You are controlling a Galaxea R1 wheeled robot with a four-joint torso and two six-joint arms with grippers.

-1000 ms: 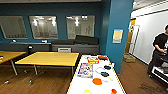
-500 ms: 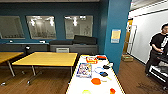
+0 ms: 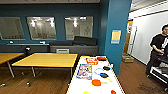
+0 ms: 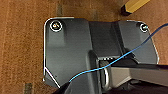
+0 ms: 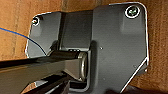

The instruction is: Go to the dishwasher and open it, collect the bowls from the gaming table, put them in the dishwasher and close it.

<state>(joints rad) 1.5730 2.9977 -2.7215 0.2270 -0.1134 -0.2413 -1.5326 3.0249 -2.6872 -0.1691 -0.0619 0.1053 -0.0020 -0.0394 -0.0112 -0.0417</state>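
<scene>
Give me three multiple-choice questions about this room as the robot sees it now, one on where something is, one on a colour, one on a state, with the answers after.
1. Where does the person stand?
A. At the right of the head view, beyond the blue pillar
B. Between the two yellow tables
C. Seated on the dark sofa

2. What colour is the top of the nearer square table?
A. White
B. Yellow
C. Green

3. How is the long white table in front of the robot?
A. Folded against the wall
B. Turned on its side
C. Standing, with a printed sheet and small colourful things on it

Answers:
1 A: the person, in a black top, shows at the right edge, past the blue pillar.
2 B: its top is plainly yellow, on thin metal legs.
3 C: a printed sheet and an orange piece lie on its top.
</scene>
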